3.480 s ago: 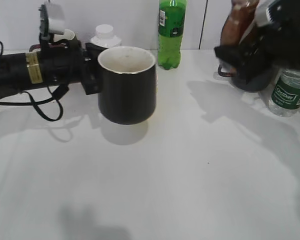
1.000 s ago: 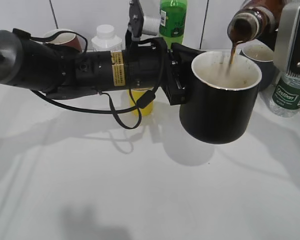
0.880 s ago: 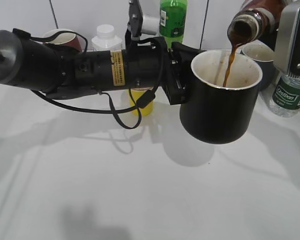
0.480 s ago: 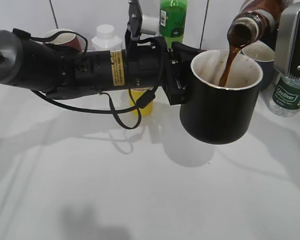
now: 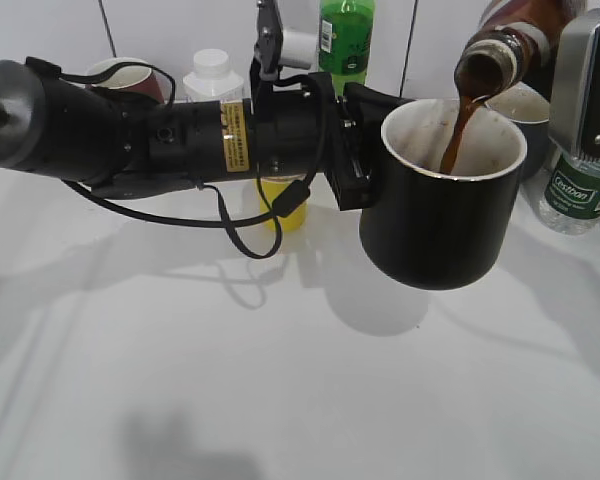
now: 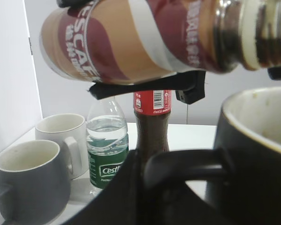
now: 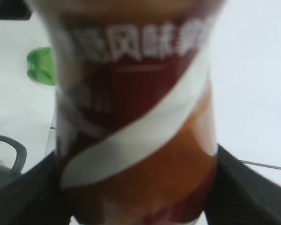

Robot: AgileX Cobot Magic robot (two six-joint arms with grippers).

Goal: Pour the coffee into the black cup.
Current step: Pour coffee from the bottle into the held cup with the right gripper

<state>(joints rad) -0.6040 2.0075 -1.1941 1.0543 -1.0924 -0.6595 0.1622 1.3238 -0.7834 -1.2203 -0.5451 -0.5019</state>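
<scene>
My left gripper (image 5: 352, 150) is shut on the handle of the black cup (image 5: 440, 225) and holds it upright above the table at the right. My right gripper (image 5: 583, 75) is shut on the brown coffee bottle (image 5: 505, 45), tilted mouth-down over the cup. A brown stream of coffee (image 5: 457, 125) falls into the cup. In the left wrist view the bottle (image 6: 131, 40) lies across the top above the cup's rim (image 6: 257, 108), and the handle (image 6: 187, 164) sits in my left gripper (image 6: 150, 180). In the right wrist view the bottle (image 7: 136, 117) fills the frame between my fingers (image 7: 246, 187).
Along the back wall stand a green bottle (image 5: 342, 45), a white bottle (image 5: 212, 75) and a dark red mug. A yellow object (image 5: 285, 205) sits behind my left arm. A grey mug (image 5: 525, 105), a water bottle (image 5: 578, 190), a white mug (image 6: 61, 140) and a cola bottle (image 6: 152, 122) crowd the right.
My left arm has carried the black cup from the left to under the bottle. My right gripper has tipped the bottle, and the stream has thickened over the last second.
</scene>
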